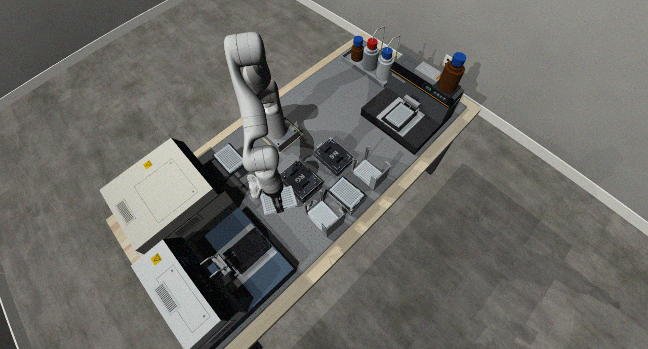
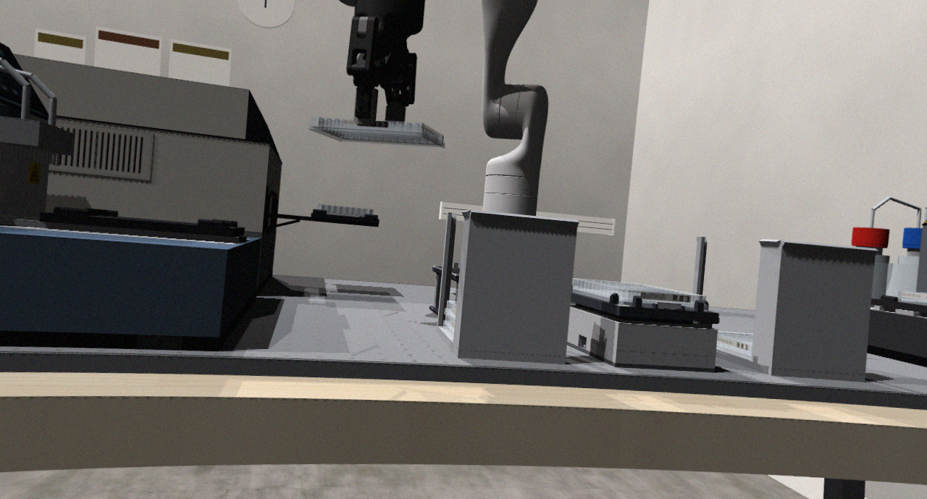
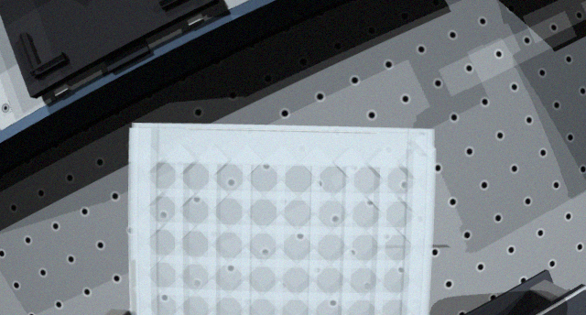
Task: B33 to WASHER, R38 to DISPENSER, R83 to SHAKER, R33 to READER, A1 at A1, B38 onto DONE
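My gripper (image 1: 278, 202) (image 2: 379, 116) is shut across the width of a clear well plate (image 1: 268, 205) (image 2: 414, 132) (image 3: 279, 214) and holds it level, high above the deck. I cannot read its label. It hangs between the RG nest (image 1: 301, 179) and the blue-topped instrument, whose black nest (image 1: 246, 251) (image 3: 105, 27) is empty. The wrist view shows the plate over perforated deck; the fingers are out of frame. Plate R83 (image 2: 622, 292) (image 1: 346, 192) sits on the low station between the two stack racks. Another plate (image 1: 228, 156) (image 2: 343, 209) lies on the white instrument's extended tray.
Two tall grey stack racks (image 1: 322, 215) (image 1: 369, 172) (image 2: 515, 282) (image 2: 813, 308) stand near the front edge. The N6 nest (image 1: 333, 155) is bare. A plate (image 1: 398, 114) sits in the back-right instrument beside several bottles. The arm's base (image 1: 280, 138) stands behind RG.
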Available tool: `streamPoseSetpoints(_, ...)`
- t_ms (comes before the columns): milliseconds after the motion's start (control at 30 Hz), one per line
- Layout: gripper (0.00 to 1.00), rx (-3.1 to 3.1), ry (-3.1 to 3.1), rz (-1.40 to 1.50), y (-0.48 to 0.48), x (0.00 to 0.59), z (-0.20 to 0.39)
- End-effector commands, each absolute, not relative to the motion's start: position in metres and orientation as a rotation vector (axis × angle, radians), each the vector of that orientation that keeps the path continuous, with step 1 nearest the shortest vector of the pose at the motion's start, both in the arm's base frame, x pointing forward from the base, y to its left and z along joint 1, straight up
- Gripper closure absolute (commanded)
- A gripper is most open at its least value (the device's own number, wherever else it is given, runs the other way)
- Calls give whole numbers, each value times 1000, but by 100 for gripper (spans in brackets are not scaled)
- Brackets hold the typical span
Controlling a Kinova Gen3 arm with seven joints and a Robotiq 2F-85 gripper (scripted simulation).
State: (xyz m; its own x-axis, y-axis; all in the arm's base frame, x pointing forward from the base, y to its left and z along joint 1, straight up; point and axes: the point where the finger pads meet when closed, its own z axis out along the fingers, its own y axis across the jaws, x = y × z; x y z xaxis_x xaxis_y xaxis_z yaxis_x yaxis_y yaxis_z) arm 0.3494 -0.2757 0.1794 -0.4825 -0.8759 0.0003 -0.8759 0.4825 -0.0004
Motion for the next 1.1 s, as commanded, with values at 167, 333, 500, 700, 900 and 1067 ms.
streamPoseSetpoints(167, 6, 1704, -2641, 2, -298, 358, 180)
streamPoseSetpoints(333, 6, 1739, -2617, 2, -314, 364, 180)
streamPoseSetpoints(500, 6, 1754, -2607, 3, -325, 368, 180)
streamPoseSetpoints(700, 6, 1815, -2566, 3, -338, 368, 180)
streamPoseSetpoints(900, 6, 1894, -2508, 3, -358, 369, 180)
streamPoseSetpoints(1067, 6, 1894, -2508, 3, -375, 369, 180)
